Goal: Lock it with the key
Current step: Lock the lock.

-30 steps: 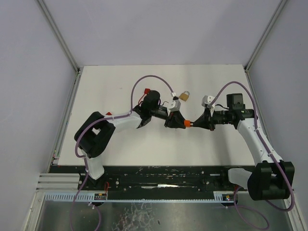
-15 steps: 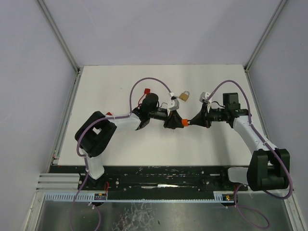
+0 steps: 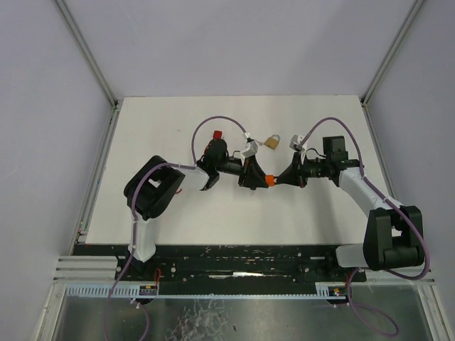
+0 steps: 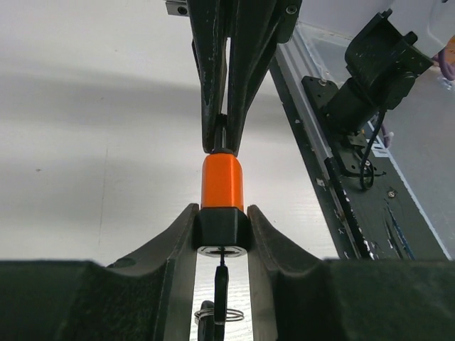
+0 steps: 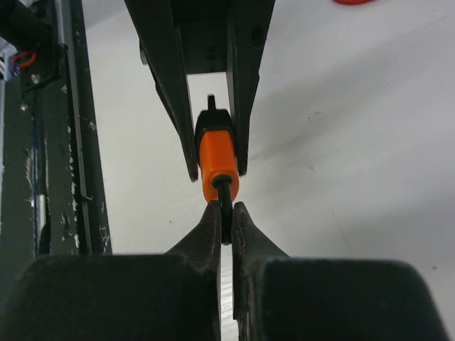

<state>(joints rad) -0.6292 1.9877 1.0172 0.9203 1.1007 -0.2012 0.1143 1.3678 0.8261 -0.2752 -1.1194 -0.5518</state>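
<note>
An orange lock (image 3: 268, 181) with a black end hangs above the table between both grippers. In the left wrist view my left gripper (image 4: 222, 213) is shut on the lock's black end (image 4: 222, 227). A dark key (image 4: 221, 284) sits in the keyhole below it, between the fingers, with its ring (image 4: 226, 313) dangling. My right gripper (image 5: 225, 219) is shut on the black shackle (image 5: 225, 195) that comes out of the lock's orange body (image 5: 215, 163). From above, the left gripper (image 3: 256, 178) and right gripper (image 3: 279, 180) meet tip to tip.
A small brass padlock (image 3: 272, 142) lies on the white table (image 3: 178, 220) just behind the grippers. A red piece (image 3: 217, 134) sits by the left arm's purple cable. Grey walls close in the table on three sides. The black rail (image 4: 341, 206) runs along the near edge.
Both arms have shifted left with the lock held between them. The left arm has folded in closer, and the right arm has stretched further over the table. Both grips are unchanged.
</note>
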